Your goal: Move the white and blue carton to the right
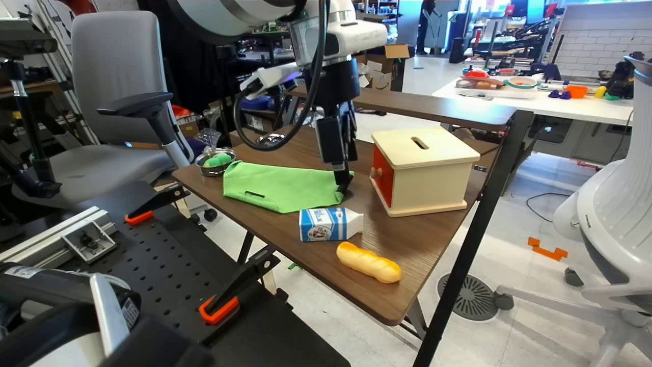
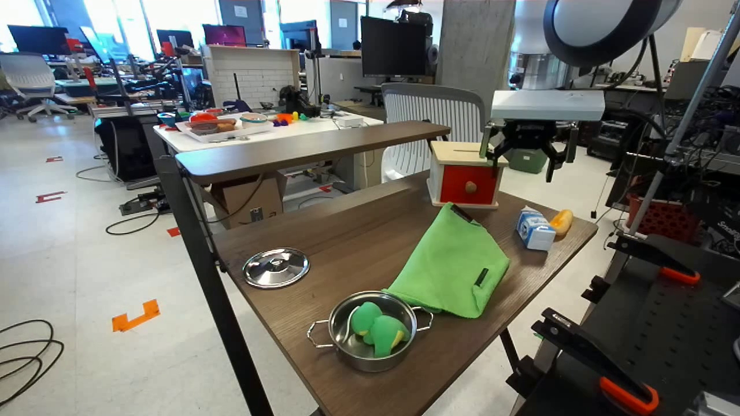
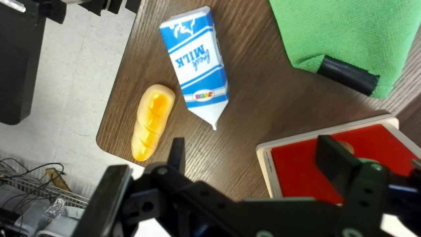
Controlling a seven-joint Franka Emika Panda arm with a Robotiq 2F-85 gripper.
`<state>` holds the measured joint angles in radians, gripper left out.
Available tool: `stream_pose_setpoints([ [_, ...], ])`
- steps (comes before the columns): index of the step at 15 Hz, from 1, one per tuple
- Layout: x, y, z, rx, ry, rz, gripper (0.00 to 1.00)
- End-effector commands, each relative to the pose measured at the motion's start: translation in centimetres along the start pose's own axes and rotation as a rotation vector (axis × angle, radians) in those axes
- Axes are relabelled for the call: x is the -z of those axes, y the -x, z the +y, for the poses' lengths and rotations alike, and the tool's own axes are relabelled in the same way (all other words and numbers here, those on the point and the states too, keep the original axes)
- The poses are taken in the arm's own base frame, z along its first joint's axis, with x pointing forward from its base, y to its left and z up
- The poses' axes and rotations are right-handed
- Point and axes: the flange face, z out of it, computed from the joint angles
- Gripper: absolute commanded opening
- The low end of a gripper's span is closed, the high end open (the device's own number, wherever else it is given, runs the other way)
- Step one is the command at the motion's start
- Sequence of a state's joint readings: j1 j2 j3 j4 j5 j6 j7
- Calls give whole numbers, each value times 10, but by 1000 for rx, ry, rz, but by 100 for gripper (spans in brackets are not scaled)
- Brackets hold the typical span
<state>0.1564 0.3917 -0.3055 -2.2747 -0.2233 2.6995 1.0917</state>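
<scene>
The white and blue carton (image 1: 326, 224) is a milk carton lying on its side on the brown table, in both exterior views (image 2: 535, 229). In the wrist view the carton (image 3: 199, 62) is at upper middle, its white pointed end toward my gripper. My gripper (image 3: 251, 141) is open, with nothing between its wide-apart fingers. In both exterior views the gripper (image 2: 522, 169) is above the table, apart from the carton. In an exterior view its fingers (image 1: 344, 181) appear in front of the green cloth's end.
A wooden box with a red front (image 1: 428, 176) stands near the carton. An orange bread roll (image 1: 369, 262) lies beside the carton near the table's corner. A green cloth (image 2: 454, 266), a metal pot (image 2: 376, 363) with green toys and a lid (image 2: 276, 267) are also on the table.
</scene>
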Motion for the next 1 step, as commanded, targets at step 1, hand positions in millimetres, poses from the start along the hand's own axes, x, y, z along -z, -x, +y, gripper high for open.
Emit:
stream_pose_setpoints([
  [1, 0, 0, 1, 1, 2, -2, 100],
])
